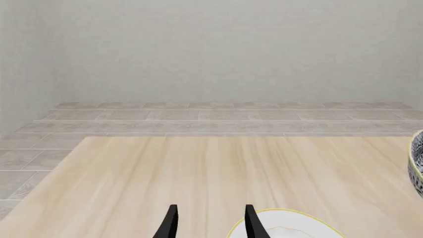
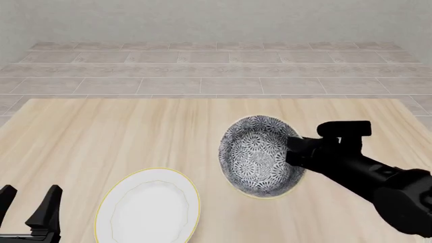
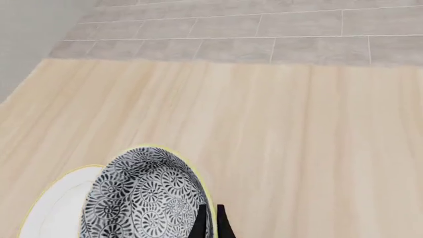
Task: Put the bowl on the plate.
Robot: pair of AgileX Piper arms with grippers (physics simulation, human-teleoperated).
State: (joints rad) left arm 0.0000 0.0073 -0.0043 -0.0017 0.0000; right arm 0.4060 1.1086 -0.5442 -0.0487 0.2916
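Observation:
The floral grey-and-white bowl [image 2: 260,157] hangs tilted above the table, right of centre in the front view. My right gripper [image 2: 295,150] is shut on the bowl's right rim; its fingertips [image 3: 210,220] pinch the wall of the bowl [image 3: 142,198] in the right wrist view. The white plate [image 2: 148,207] with a gold rim lies flat at the front left, apart from the bowl. It shows partly behind the bowl as the plate [image 3: 56,208] in the right wrist view. My left gripper [image 2: 30,202] stands open at the front left corner, left of the plate [image 1: 284,225], holding nothing.
The wooden table [image 2: 135,131] ends at a far edge with a grey tiled floor [image 2: 216,66] and a wall behind it. A sliver of the bowl [image 1: 416,163] shows at one edge of the left wrist view.

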